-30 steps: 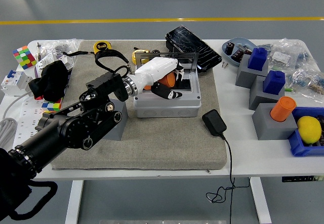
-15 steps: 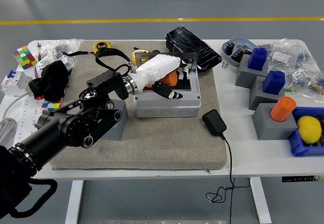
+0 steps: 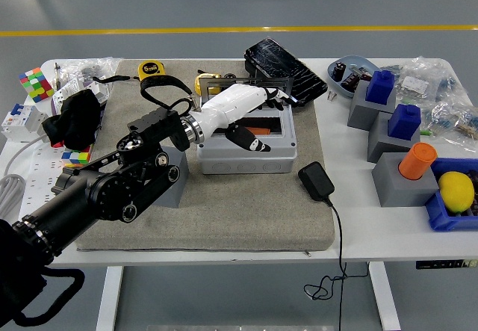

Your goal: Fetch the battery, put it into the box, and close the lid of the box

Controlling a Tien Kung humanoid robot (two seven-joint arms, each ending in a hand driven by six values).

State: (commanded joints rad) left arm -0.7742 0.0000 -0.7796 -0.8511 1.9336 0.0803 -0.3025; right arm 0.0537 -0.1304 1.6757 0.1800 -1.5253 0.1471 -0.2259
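Your left hand [image 3: 250, 118] is reaching over the grey box [image 3: 246, 150] in the middle of the table [image 3: 351, 219]. The fingers look loose and spread, and they hold nothing. One dark finger hangs down over the near wall of the box.

The orange battery [image 3: 258, 131] lies flat inside the box, on the dark floor of it. That is where the task wants it, so the first two jobs look done.

The lid [image 3: 243, 86] stands up at the far side of the box, just behind your hand. It is open so things can go in. My guess is your hand is high and far back so it can tip the lid down next.

Some things are hard to see. Your white hand covers most of the lid, so you cannot tell how it joins the box. The hand also hides the left part of the inside of the box. Only part of the battery shows.

Your right arm is not in the picture at all.
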